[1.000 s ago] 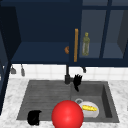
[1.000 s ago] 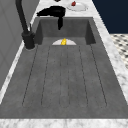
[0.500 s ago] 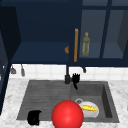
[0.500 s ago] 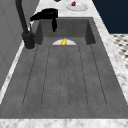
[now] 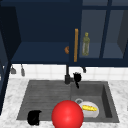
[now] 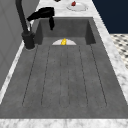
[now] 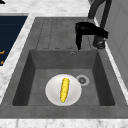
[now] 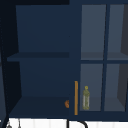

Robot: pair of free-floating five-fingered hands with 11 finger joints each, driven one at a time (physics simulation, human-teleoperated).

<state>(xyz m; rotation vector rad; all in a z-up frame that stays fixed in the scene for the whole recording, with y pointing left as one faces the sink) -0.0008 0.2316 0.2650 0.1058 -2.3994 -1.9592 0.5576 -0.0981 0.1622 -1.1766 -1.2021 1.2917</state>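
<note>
My right hand (image 5: 77,77) hovers over the back edge of the sink basin (image 5: 106,100), just right of the black faucet (image 5: 67,78). In the side views this right hand (image 6: 42,13) (image 7: 90,29) lies flat beside the faucet (image 6: 26,32) (image 7: 99,41), open, with its fingers (image 7: 78,41) reaching toward the back wall and holding nothing. Below it in the basin a white plate (image 7: 51,93) carries a corn cob (image 7: 64,89) (image 5: 89,108) (image 6: 64,41). My left hand (image 5: 34,117) floats at the drainboard's front left corner. A big red ball (image 5: 67,115) sits at the sink's front edge.
The ribbed drainboard (image 6: 65,75) lies left of the basin, whose drain (image 7: 82,80) is beside the plate. Above, a blue wall cabinet holds a green bottle (image 8: 86,98); its door has an orange handle (image 8: 76,97). A plate with something red (image 6: 75,5) stands on the far counter.
</note>
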